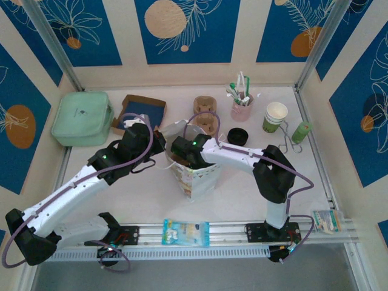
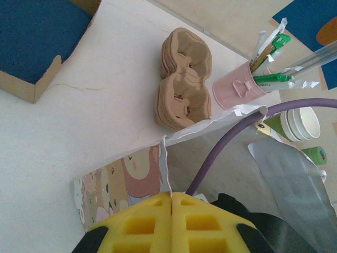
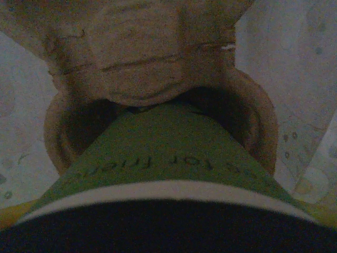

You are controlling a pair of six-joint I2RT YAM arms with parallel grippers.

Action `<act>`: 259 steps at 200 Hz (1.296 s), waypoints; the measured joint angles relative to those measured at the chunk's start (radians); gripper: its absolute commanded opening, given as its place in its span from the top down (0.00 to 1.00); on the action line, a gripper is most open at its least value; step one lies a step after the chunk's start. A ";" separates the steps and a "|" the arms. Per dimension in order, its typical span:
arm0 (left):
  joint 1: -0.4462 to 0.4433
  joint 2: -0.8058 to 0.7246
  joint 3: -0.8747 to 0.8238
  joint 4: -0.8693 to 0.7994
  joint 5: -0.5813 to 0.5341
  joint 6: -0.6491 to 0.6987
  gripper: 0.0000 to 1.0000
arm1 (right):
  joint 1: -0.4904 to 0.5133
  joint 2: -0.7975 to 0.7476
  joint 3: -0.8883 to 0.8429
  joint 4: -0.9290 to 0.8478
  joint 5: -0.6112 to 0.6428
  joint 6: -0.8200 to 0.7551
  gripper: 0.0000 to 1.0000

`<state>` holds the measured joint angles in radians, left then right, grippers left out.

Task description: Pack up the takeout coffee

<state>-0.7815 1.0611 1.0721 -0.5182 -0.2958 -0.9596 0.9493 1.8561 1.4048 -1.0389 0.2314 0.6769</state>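
A paper bag [image 1: 197, 179] printed with cartoon animals stands open in the middle of the table. My left gripper [image 2: 171, 197] is shut on the thin rim of the bag [image 2: 126, 176], holding that side up. My right gripper [image 1: 182, 150] reaches down into the bag's mouth. In the right wrist view the takeout coffee [image 3: 168, 153] hangs between its fingers: green lower part, cream band and black lid close to the camera. Directly below the cup's base lies a brown pulp cup carrier [image 3: 142, 58] on the bag's floor. I cannot tell whether the cup touches the carrier.
Behind the bag are a stack of pulp carriers [image 1: 206, 114], a pink cup of stirrers [image 1: 241, 106], a loose black lid [image 1: 238, 136], stacked paper cups [image 1: 275, 116] and a slim green tube [image 1: 301, 131]. A mint case [image 1: 82, 118] and a cardboard box [image 1: 140, 112] sit back left.
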 measured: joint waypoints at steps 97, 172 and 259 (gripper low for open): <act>0.000 -0.007 -0.004 0.003 0.000 0.000 1.00 | -0.003 -0.005 -0.019 0.029 -0.003 0.003 0.78; 0.000 -0.016 -0.011 0.005 0.000 0.000 1.00 | -0.003 -0.014 -0.039 0.053 -0.005 0.003 0.78; 0.000 -0.019 -0.015 0.014 0.000 0.000 1.00 | -0.004 -0.020 -0.050 0.080 0.000 0.003 0.78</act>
<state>-0.7815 1.0416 1.0573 -0.5045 -0.2962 -0.9596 0.9455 1.8362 1.3548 -0.9592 0.2317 0.6804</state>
